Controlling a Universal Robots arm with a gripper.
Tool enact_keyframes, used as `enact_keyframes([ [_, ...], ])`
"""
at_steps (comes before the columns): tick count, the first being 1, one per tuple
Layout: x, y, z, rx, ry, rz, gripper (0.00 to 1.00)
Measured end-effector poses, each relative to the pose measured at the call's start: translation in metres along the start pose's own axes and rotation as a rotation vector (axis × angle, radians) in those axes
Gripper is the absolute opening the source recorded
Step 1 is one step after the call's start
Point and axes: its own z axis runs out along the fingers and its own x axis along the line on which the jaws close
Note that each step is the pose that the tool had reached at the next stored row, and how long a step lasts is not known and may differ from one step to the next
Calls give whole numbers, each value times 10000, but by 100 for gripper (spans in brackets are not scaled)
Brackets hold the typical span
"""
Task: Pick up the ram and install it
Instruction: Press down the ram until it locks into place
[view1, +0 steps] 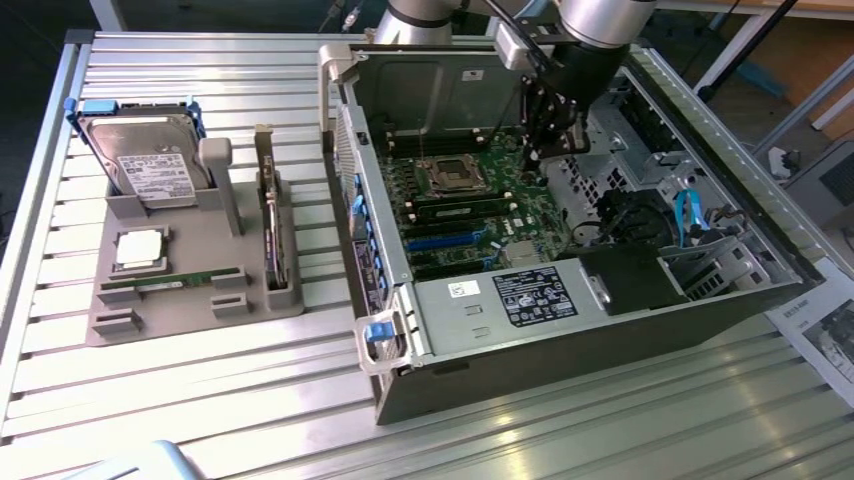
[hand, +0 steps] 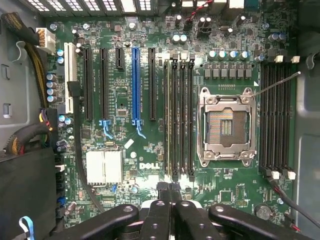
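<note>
A slatted metal table (view1: 200, 400) is carrying an open computer case (view1: 467, 375) and, towards the exterior view's left edge, a grey holder (view1: 174, 322). The ram (view1: 171, 283) is standing on its long edge in that holder, near its front edge, just below a silver chip (view1: 140, 250) and well apart from the gripper (hand: 170, 194). The gripper is hanging inside the case over the motherboard (hand: 125, 150), beside the memory slots (hand: 178, 115), fingers pressing together and gripping nothing.

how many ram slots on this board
8 slots: one bank of four between the socket and the blue slot, a second bank on the socket's other side. None seems hidden.
</note>
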Motion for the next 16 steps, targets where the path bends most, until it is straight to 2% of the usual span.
enact_keyframes([
  [5, 0, 0, 39, 3, -2, 0, 10],
  [16, -1, 1, 194, 14, -1, 7, 10],
])
